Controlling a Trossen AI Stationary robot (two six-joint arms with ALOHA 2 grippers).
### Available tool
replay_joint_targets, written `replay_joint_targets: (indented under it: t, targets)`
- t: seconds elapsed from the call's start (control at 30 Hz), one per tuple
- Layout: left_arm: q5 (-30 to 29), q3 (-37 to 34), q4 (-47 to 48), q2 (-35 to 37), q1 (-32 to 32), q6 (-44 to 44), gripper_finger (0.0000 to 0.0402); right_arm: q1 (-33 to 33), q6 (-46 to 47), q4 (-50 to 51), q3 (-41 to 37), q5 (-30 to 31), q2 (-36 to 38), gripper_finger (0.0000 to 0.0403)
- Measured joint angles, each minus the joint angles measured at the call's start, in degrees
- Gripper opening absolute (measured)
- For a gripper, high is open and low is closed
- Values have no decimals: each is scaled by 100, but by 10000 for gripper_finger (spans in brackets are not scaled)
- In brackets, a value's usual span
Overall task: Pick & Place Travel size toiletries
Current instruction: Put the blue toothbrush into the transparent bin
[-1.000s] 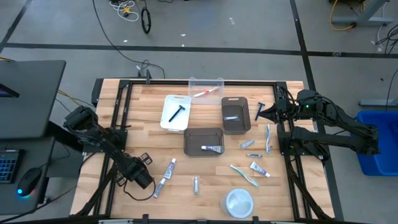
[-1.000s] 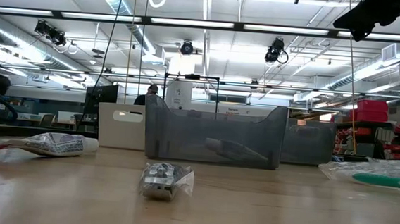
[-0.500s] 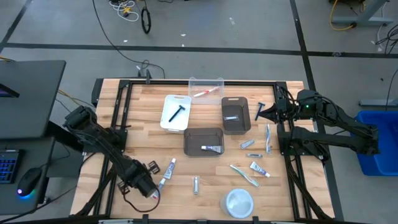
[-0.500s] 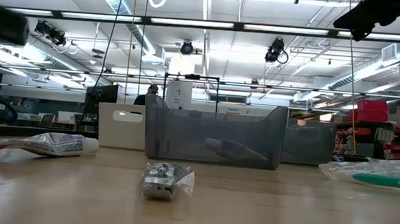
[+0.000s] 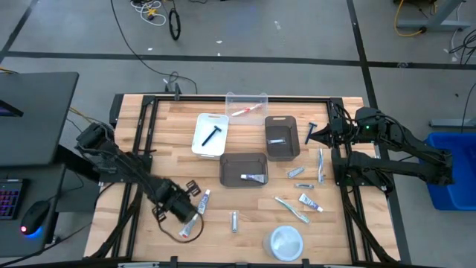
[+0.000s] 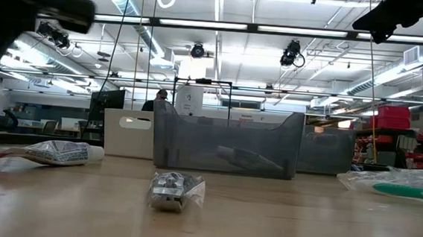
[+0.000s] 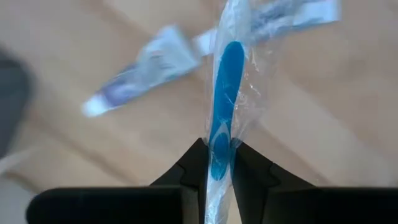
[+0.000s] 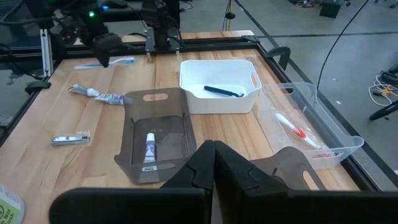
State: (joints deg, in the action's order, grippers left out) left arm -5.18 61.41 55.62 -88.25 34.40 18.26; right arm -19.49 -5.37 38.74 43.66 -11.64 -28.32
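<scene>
Wooden slats of the table are filling the high view, with grey floor and cables lying beyond. Across it, the left arm is reaching to the near left part, and its left gripper is pinching a wrapped blue toothbrush near its middle, above a toothpaste tube. At the far right edge the right gripper is waiting with its fingers pressed together and holding nothing.

A dark grey bin is sitting mid-table with a tube in it, a second dark bin beyond it, a white bin holding a black razor, and a clear bin holding a pink toothbrush.

Held near its middle but wrapped in slick film, the brush is likely to swing or slip out in transit. It could also be catching on a bin wall. A small silvery nail clipper and the round white canister are lying nearby but clear of a path to the bins.
</scene>
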Motion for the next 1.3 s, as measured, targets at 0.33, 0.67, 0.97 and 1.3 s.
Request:
replay_joint_targets:
  t: [0.33,0.67,0.97,1.3]
  targets:
    - [-212,0,-7,220,-1091,371,59,1,0,-1,0,-2,-1,14]
    - [-188,0,-39,217,-2050,771,59,0,-2,-1,0,-2,-1,14]
    - [-190,0,-119,217,-2922,774,60,2,0,-2,0,-1,-1,13]
    - [-230,0,-111,214,-3525,1003,61,0,0,-1,0,-2,0,14]
